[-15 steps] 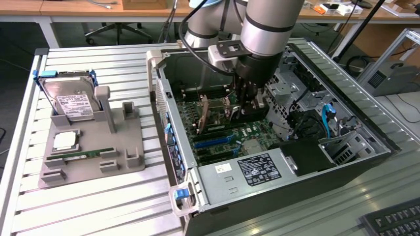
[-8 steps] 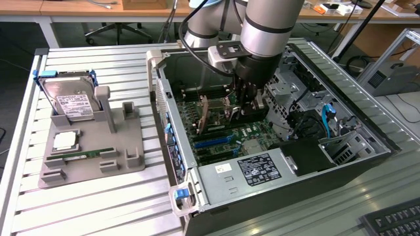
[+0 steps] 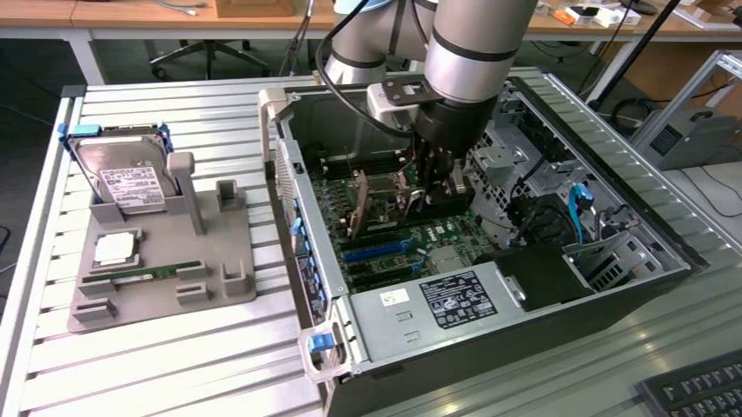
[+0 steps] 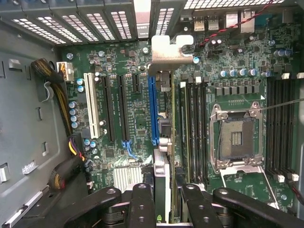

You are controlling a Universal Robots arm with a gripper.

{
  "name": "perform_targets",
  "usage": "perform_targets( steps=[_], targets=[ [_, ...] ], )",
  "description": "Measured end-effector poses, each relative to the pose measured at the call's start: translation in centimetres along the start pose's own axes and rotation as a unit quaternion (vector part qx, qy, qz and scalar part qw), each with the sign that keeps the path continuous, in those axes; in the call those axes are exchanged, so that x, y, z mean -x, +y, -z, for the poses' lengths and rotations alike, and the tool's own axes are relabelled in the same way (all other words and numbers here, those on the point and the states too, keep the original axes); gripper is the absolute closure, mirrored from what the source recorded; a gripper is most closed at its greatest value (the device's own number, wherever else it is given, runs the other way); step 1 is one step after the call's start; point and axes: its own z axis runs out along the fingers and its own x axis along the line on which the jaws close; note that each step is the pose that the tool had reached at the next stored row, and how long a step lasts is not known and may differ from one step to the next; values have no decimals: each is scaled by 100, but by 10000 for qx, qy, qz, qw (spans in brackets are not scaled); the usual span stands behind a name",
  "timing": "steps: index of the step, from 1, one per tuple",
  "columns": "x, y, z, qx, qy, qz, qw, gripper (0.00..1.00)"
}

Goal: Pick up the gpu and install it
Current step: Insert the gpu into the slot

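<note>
The tool (image 4: 164,199) is closed on the gpu (image 4: 163,142), which it holds edge-on between its fingers (image 4: 142,204); from the wrist view the card looks like a thin vertical strip with its silver end bracket (image 4: 167,53) at the far end, near the slotted rear wall of the case. In the exterior view the arm reaches down inside the open computer case (image 3: 649,234), and the tool (image 3: 440,187) stands low over the motherboard (image 3: 400,239).

The step in hand is, as I judge it, the seating of the card in its slot. To do it well, the card edge must stay parallel to the slot for its whole length — a small twist would make one end catch before the other. The bracket must also go down flat against the rear wall and not ride on top of the frame. The push should be straight down and even.

The gpu sits directly between the tool's fingers and runs away from them toward the rear wall. It lies just beside the blue expansion slot (image 4: 153,109), on the side of the memory slots (image 4: 194,128). I cannot tell if its lower edge already touches a slot or hangs a little above.

Outside the case, on the worktop (image 3: 151,365), a grey holder (image 3: 221,261) carries a hard drive (image 3: 128,178) and a RAM stick (image 3: 149,275), well apart from the tool.
</note>
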Motion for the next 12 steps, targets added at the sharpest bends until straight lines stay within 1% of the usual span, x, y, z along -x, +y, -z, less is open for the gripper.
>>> perform_targets(
  steps=[12],
  targets=[
    [-4, 3, -40, -1, 9, 1, 10000, 73]
  ],
)
